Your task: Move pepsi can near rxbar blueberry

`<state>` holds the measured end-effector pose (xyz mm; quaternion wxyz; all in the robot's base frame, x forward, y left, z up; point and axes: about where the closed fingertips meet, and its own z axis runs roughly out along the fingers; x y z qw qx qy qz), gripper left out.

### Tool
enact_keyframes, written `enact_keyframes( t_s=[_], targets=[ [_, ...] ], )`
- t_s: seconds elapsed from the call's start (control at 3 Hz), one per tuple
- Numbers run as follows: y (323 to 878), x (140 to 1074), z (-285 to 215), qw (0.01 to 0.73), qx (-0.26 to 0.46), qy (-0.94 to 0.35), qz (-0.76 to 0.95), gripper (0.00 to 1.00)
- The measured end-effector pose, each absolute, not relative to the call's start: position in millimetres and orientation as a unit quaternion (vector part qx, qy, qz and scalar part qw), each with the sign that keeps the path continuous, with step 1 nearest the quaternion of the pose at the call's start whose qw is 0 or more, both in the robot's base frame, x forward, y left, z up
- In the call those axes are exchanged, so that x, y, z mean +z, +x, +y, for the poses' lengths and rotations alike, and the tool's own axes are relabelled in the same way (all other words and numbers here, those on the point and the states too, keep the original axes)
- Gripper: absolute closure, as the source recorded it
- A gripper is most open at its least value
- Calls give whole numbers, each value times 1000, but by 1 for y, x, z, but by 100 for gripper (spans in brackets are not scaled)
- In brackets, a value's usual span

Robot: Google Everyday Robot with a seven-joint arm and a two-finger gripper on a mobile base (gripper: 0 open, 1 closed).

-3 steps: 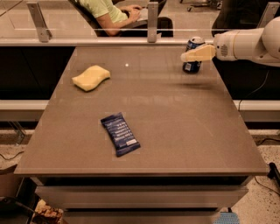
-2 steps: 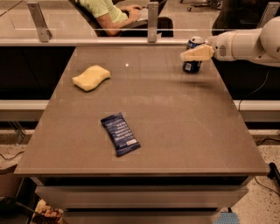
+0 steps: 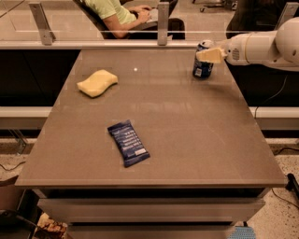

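The pepsi can (image 3: pixel 202 67), dark blue with a silver top, stands upright near the far right corner of the table. My gripper (image 3: pixel 209 55) reaches in from the right on the white arm (image 3: pixel 261 46) and sits at the can's upper part, partly covering it. The rxbar blueberry (image 3: pixel 129 142), a flat dark blue wrapper with white lettering, lies near the table's front edge, left of centre and well apart from the can.
A yellow sponge (image 3: pixel 97 83) lies at the far left of the brown table (image 3: pixel 187 130). A glass barrier on metal posts (image 3: pixel 162 22) runs along the table's far edge, with a seated person (image 3: pixel 117 14) behind it.
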<state>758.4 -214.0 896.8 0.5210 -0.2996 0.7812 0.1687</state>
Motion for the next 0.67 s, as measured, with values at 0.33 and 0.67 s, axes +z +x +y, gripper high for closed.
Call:
enact_keyframes(
  t_s=[0.33, 0.67],
  targets=[
    [759, 895, -211, 520, 170, -301, 781, 87],
    [760, 894, -208, 519, 172, -302, 781, 100]
  ],
)
